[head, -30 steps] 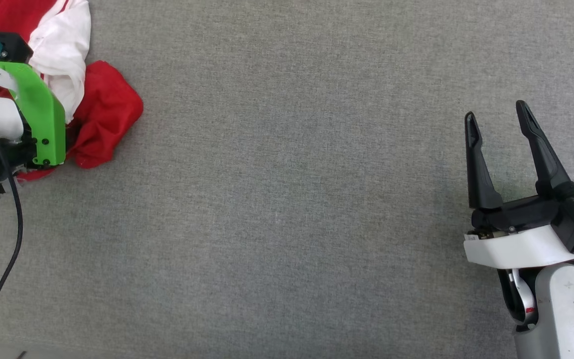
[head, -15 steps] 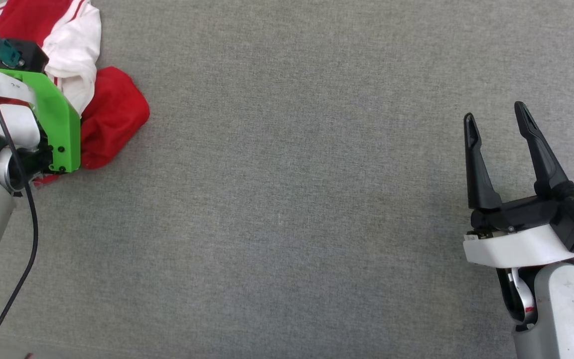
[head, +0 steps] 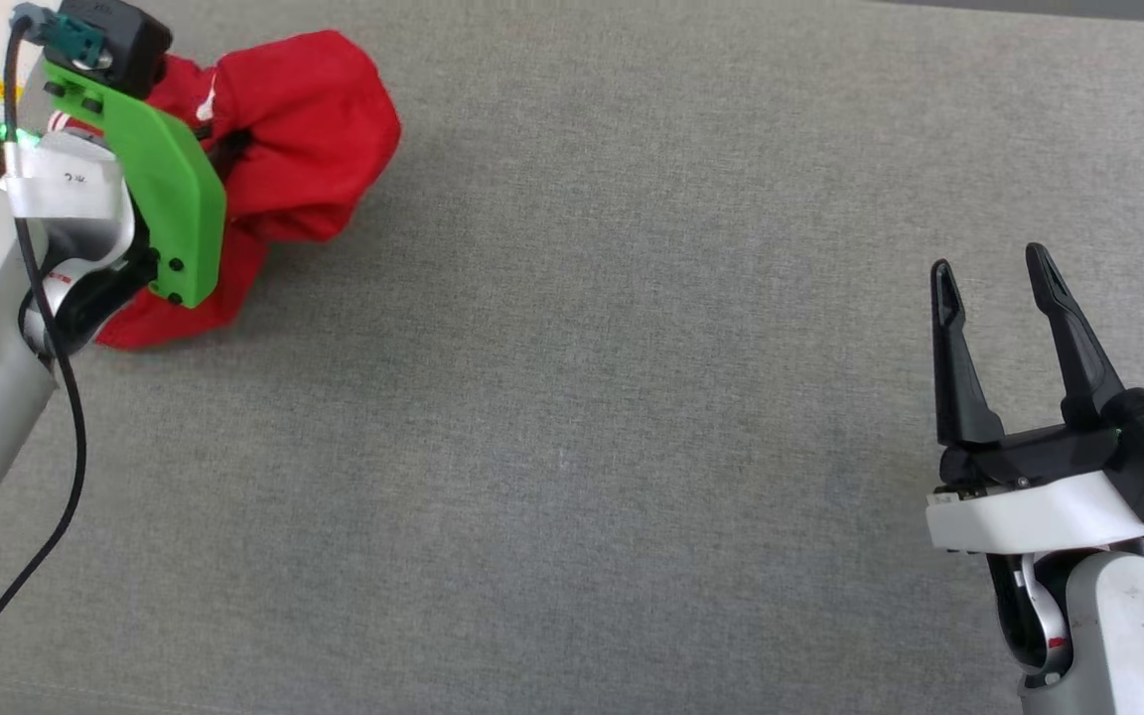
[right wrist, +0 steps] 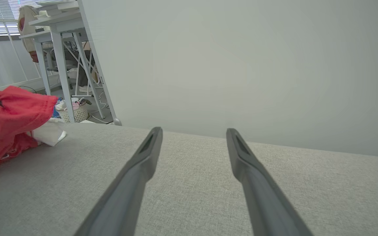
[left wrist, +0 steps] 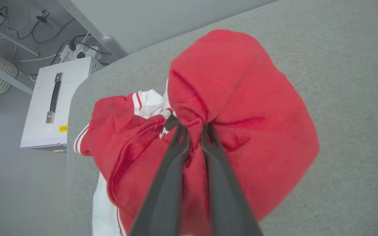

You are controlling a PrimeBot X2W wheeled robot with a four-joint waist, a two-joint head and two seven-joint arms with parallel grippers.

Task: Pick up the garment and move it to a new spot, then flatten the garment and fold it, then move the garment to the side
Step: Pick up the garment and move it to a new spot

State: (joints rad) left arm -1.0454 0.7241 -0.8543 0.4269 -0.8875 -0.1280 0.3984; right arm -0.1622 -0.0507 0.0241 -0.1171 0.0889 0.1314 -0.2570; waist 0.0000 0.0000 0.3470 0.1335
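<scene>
The garment (head: pixel 304 139), red with white sleeves and striped trim, hangs bunched at the head view's upper left, its lower part trailing on the grey table. My left gripper (left wrist: pixel 192 126) is shut on a red fold of the garment (left wrist: pixel 241 108), lifting it. In the head view the left fingers are partly hidden behind the green wrist bracket (head: pixel 170 214). The garment (right wrist: pixel 8 121) also shows at the far left of the right wrist view. My right gripper (head: pixel 991 270) stands open at the lower right, far from the cloth, with nothing between its fingers (right wrist: pixel 143 157).
The grey table (head: pixel 582 397) stretches wide between the two arms. A white box with a handle (left wrist: pixel 52 105) sits on the floor past the table's left end. Desks, cables and a basket (right wrist: pixel 72 113) stand beyond the far edge.
My left gripper has closed on the garment and raised it, dragging the bundle up and toward the right. The head view has shifted slightly. The right gripper stays open but has risen a little.
</scene>
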